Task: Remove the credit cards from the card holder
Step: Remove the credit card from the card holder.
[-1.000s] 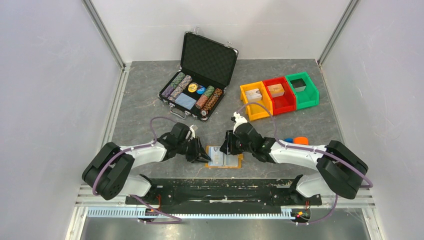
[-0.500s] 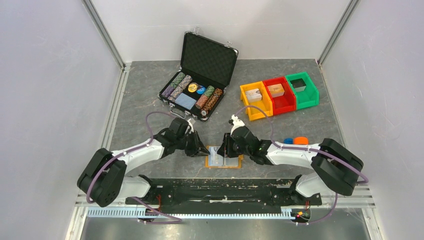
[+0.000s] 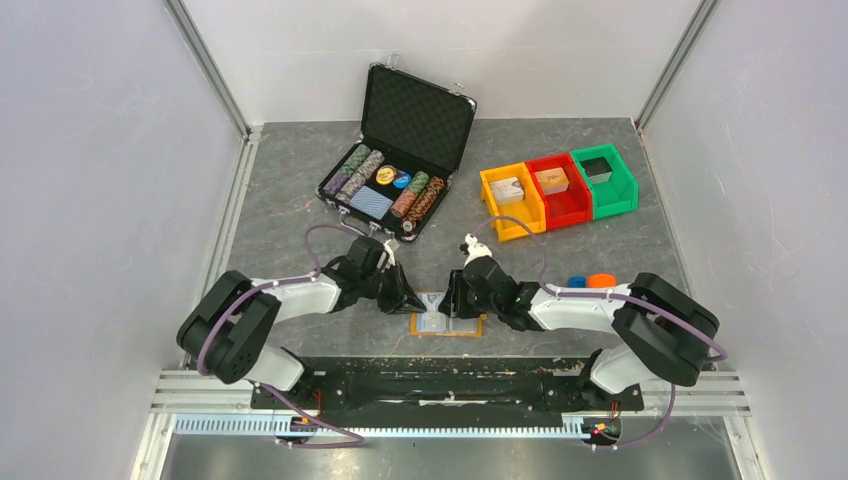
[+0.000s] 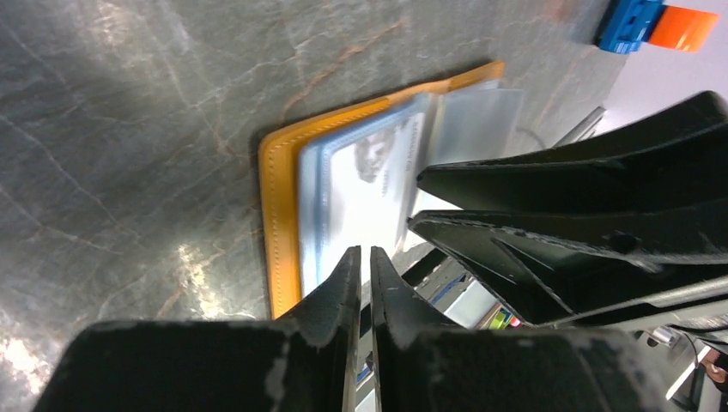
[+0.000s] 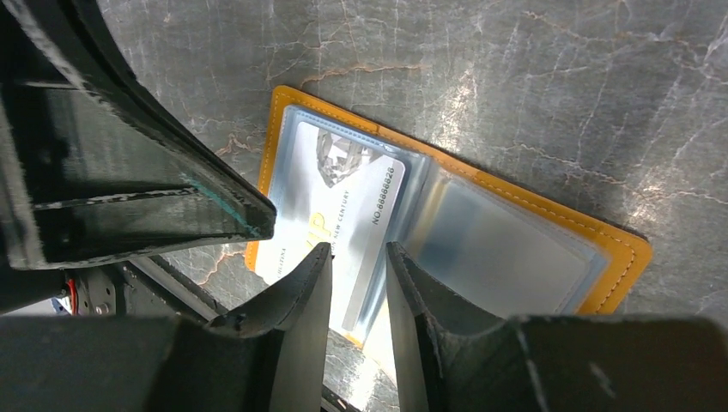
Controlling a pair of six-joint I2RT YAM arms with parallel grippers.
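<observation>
Near the front edge the card holder (image 5: 618,249) lies open between the arms, with a pale printed card (image 5: 343,206) in its left sleeve. The left gripper (image 4: 365,253) has its jaws almost together at that card's near edge; I cannot tell whether they pinch it. The right gripper (image 5: 358,249) stands part-open and empty over the fold. It should probably press the holder flat while the left draws the card along its sleeve. The chip case (image 3: 400,150) sits far back.

Top cam looks bright and even to me; wrist cams catch glare patches on the table (image 4: 112,51); edges go soft.
</observation>
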